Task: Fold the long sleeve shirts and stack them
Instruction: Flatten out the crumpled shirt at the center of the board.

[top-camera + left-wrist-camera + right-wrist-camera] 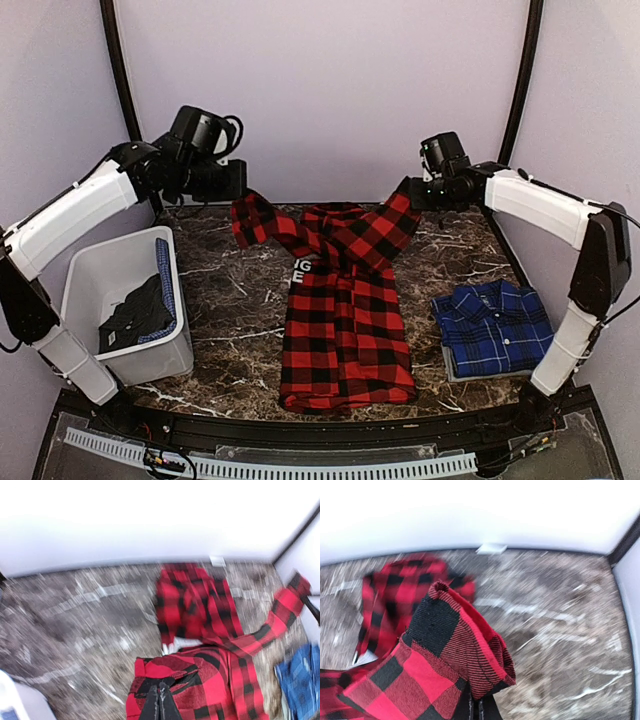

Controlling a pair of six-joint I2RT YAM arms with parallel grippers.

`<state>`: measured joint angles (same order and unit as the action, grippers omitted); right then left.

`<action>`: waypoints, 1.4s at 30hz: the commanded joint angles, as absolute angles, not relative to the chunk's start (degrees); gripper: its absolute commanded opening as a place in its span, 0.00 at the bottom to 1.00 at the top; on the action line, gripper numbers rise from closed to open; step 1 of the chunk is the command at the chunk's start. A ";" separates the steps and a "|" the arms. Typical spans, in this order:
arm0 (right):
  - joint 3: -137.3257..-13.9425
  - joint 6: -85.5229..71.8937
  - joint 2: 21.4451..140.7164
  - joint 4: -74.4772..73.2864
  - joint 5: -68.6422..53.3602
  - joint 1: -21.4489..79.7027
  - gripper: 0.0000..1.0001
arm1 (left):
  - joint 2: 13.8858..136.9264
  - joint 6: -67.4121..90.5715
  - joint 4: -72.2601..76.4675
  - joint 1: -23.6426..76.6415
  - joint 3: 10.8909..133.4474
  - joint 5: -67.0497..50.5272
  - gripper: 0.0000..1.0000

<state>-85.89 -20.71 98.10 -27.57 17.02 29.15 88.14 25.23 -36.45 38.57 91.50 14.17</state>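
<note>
Red-and-black shirt (345,320) is lying along the bench (230,290); left claw (243,190) and right claw (405,192) are clamping its raised ends; blur is smearing both wrist views.

red-black check shirt (345,330), blue plaid shirt (495,325), maybe white-lined

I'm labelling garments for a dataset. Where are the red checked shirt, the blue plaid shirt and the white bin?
red checked shirt (345,340), top view, middle of its body.
blue plaid shirt (493,328), top view, centre of folded front.
white bin (100,265), top view, bare inner wall.
</note>
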 commanded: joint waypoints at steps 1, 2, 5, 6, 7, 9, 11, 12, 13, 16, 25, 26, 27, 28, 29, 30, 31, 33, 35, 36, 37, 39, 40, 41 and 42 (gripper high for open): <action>-92.15 -15.69 97.11 -28.87 22.56 21.60 0.00 | 89.41 17.09 -39.50 31.49 103.07 21.86 0.00; -93.14 -15.29 96.91 -29.03 22.66 19.73 0.00 | 90.25 16.22 -39.54 28.57 104.57 22.36 0.00; -96.03 -14.42 96.35 -29.42 22.80 14.57 0.00 | 92.15 15.58 -39.32 22.71 110.24 21.11 0.00; -96.72 -14.19 96.25 -29.47 22.97 13.20 0.00 | 92.61 15.37 -39.43 20.20 111.28 20.79 0.00; -97.48 -13.94 96.33 -29.58 23.09 12.05 0.00 | 93.84 15.20 -39.49 19.20 113.40 20.64 0.00; -99.39 -13.51 96.74 -30.25 23.18 9.99 0.00 | 96.01 14.93 -40.79 16.51 117.12 20.44 0.00; -101.39 -13.28 97.38 -30.97 23.29 8.05 0.00 | 98.01 14.79 -41.65 14.36 120.39 20.66 0.00; -102.33 -13.20 97.71 -31.17 23.10 7.21 0.00 | 98.62 14.78 -41.79 13.08 121.37 20.61 0.00; -103.33 -13.06 97.98 -31.32 23.05 6.38 0.00 | 99.67 14.77 -42.13 12.47 122.98 20.23 0.00; -107.04 -12.76 99.38 -32.16 22.00 4.18 0.00 | 101.24 14.64 -42.32 10.14 125.56 20.07 0.00; -117.47 -11.55 105.21 -35.24 20.13 1.32 0.00 | 104.13 13.91 -42.35 9.02 128.60 19.14 0.00; -118.28 -11.47 105.73 -35.61 20.05 0.98 0.00 | 104.28 13.86 -42.36 8.99 128.79 19.00 0.00; -119.21 -11.43 106.20 -35.98 19.92 0.70 0.00 | 104.30 13.75 -42.36 9.02 128.86 18.99 0.00; -119.79 -11.38 106.68 -36.11 19.68 0.55 0.00 | 104.32 13.69 -42.32 8.99 128.96 19.18 0.00; -120.31 -11.34 107.08 -36.12 19.42 0.53 0.00 | 104.32 13.44 -42.25 8.99 129.08 19.22 0.00; -120.96 -11.13 107.55 -36.29 19.04 -0.44 0.00 | 104.28 13.27 -42.09 8.98 129.54 19.31 0.00; -122.12 -11.13 108.15 -36.78 18.73 -1.61 0.00 | 104.26 13.09 -41.88 9.01 130.25 19.32 0.00; -124.96 -11.29 109.60 -38.39 18.41 -2.40 0.00 | 104.27 12.92 -41.20 8.97 131.58 19.44 0.00; -126.70 -11.41 110.34 -39.09 18.26 -2.85 0.00 | 104.10 13.19 -40.34 9.02 132.30 17.99 0.00; -126.91 -11.42 110.38 -39.06 18.09 -3.03 0.00 | 104.08 13.38 -39.70 9.07 132.37 17.43 0.00; -127.01 -11.43 110.43 -38.96 17.95 -3.30 0.00 | 104.11 13.46 -39.50 9.06 132.39 16.88 0.00; -127.51 -11.43 110.54 -38.94 17.61 -3.92 0.00 | 104.44 13.48 -39.17 9.05 132.37 16.94 0.00; -127.94 -11.43 110.75 -39.06 17.35 -4.34 0.00 | 104.56 13.35 -39.19 9.10 132.36 17.08 0.00; -128.55 -11.61 111.02 -39.34 16.97 -4.86 0.00 | 104.76 13.22 -39.33 9.03 132.36 17.45 0.00; -129.30 -11.80 111.47 -39.82 16.24 -5.22 0.00 | 104.85 13.25 -39.44 8.98 132.28 17.47 0.00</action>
